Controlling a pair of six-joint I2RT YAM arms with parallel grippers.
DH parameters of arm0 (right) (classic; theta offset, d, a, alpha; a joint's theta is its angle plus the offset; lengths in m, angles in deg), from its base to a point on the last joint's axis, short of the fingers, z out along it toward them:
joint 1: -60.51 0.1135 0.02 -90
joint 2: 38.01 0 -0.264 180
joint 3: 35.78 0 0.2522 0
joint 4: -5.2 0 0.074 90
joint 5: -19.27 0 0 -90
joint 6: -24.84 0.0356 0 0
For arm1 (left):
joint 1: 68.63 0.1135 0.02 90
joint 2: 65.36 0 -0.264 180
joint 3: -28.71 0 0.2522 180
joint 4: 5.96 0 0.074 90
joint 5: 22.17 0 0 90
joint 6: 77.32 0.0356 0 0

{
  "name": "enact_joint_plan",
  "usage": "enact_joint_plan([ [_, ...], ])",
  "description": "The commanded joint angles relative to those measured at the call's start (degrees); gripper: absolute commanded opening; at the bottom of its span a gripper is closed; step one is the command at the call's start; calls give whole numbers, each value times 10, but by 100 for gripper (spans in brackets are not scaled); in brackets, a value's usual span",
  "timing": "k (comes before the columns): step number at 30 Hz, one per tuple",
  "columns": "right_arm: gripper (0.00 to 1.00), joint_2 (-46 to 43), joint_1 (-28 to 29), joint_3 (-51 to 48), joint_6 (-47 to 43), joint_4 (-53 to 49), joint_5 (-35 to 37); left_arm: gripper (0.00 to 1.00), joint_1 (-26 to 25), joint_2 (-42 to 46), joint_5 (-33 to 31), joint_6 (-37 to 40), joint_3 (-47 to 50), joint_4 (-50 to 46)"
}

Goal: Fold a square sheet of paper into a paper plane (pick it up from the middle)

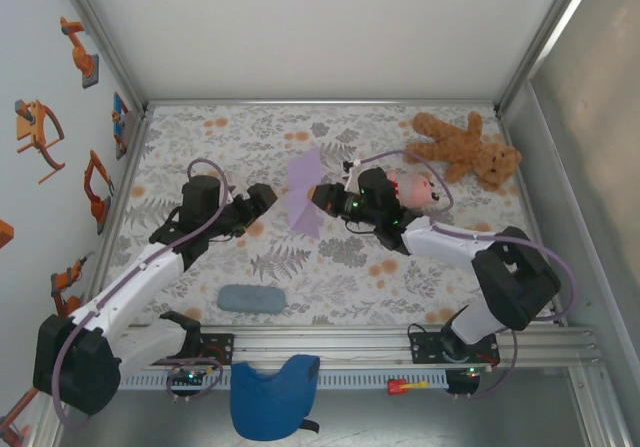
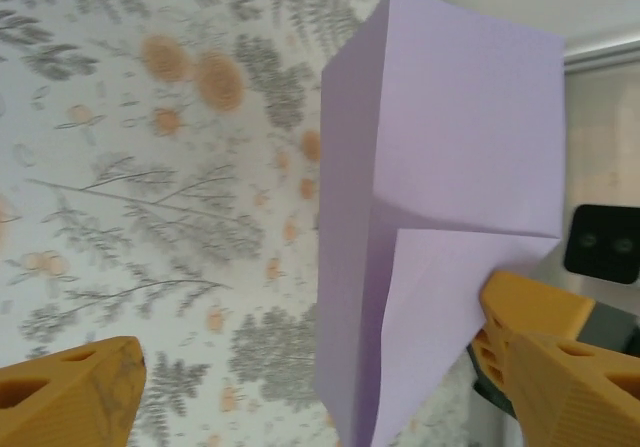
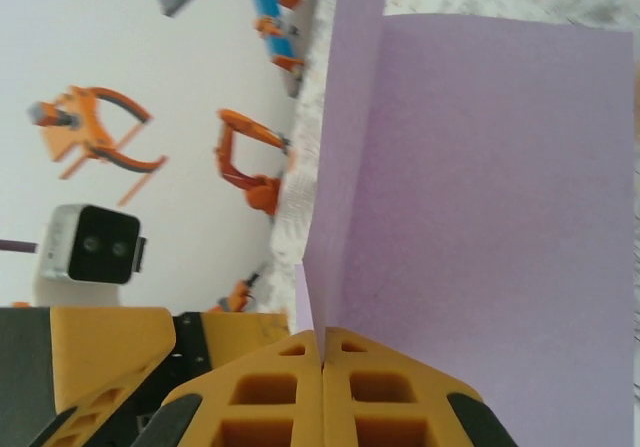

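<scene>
Above the middle of the flowered surface (image 1: 200, 137), the jaws of the right arm (image 1: 450, 239) are pressed tight together on a thin, pale lavender square sheet of paper (image 3: 480, 217), nipping it right along a crease. From the right wrist camera, one flap stands up edge-on from the pinch and a broader flap spreads flat to one side. That grip, I'd say, is what holds the sheet upright in the air, clear of the surface, so its folds can be reached from the other side.

Facing it, the jaws of the left arm (image 1: 130, 282) are spread wide and hold nothing. Their two orange fingers (image 2: 70, 392) sit either side of the paper's lower end, and one of them is just beside the paper's edge; whether it touches I cannot tell. The sheet already carries a slanting fold with a corner turned over, so it looks partly creased and not yet a finished plane. My guess is that the open jaws are placed to take a fresh hold lower down, or to press the next fold, while the right side steadies the work.

Further out, a brown plush teddy bear (image 1: 465, 147) lies near the far right corner. A grey-blue oblong pad (image 1: 250, 298) rests on the surface nearer the left arm's base. A blue cloth piece (image 1: 272, 397) hangs over the front rail. All are well apart from the paper.
</scene>
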Motion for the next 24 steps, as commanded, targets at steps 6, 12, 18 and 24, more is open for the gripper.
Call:
enact_joint_plan([
  [6, 0, -31, -16, 25, 46, 97, -72, 98, 3, 13, 100, -76, 7, 149],
  [12, 0, -30, -18, 23, 90, 148, -95, 94, -1, -20, 149, -115, 10, 244],
  [18, 0, -20, -27, 17, 132, 203, -110, 80, -9, -22, 163, -114, 6, 270],
  [24, 0, -1, -32, 15, 159, 239, -120, 62, -10, -27, 178, -123, 5, 304],
])
